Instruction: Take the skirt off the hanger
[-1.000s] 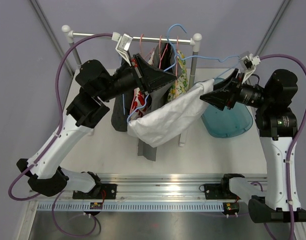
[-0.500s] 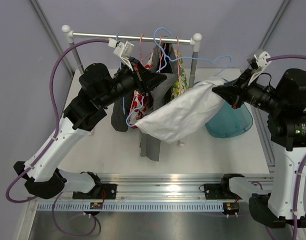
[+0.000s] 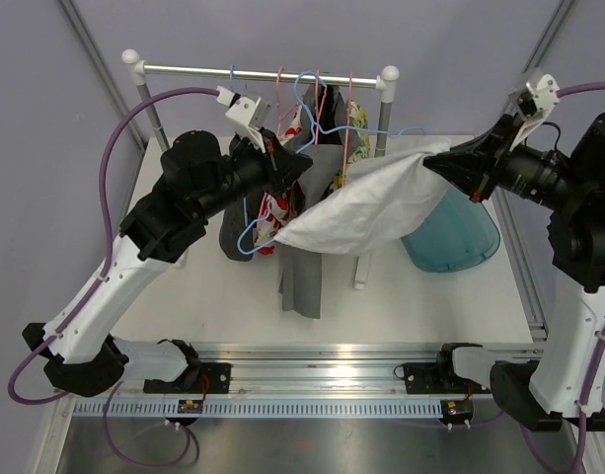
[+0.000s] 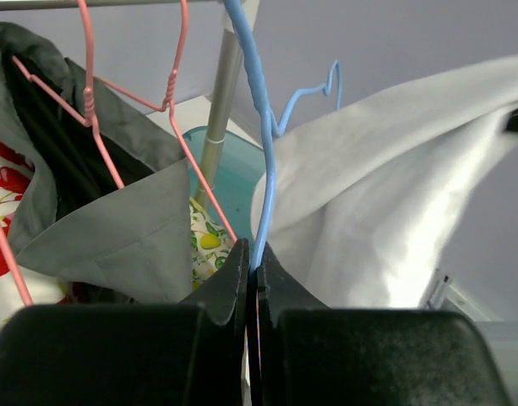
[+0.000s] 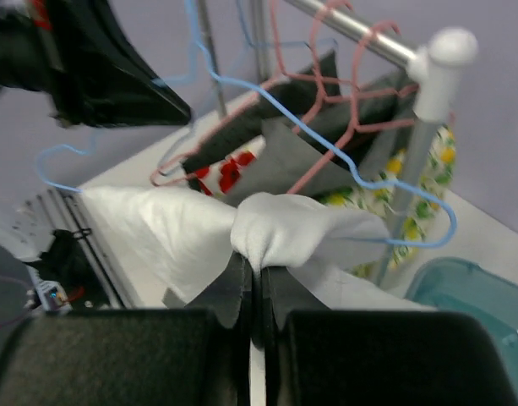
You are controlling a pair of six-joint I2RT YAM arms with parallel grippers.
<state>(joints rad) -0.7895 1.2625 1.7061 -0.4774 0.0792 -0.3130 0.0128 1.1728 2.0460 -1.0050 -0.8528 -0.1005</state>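
Right gripper [image 3: 432, 163] has pulled up and further right since a second ago. The white skirt [image 3: 366, 202] now spans taut between the arms instead of sagging toward the table [image 3: 420, 296]. Right jaws are clamped on a bunched end of the skirt, clear in the right wrist view. Left gripper [image 3: 302, 166] has backed off left a little, jaws pinched tight on the blue hanger [image 4: 263, 144] wire. Skirt's far corner sits at the hanger's left loop, just beside the red-and-white garment [image 3: 272, 207]; can't tell if it's attached there. Hanger wire also crosses the skirt near the right gripper. Skirt hangs below the rack rail [image 3: 184, 69], over the grey garment [image 3: 304, 281] and teal bin [image 3: 465, 242].
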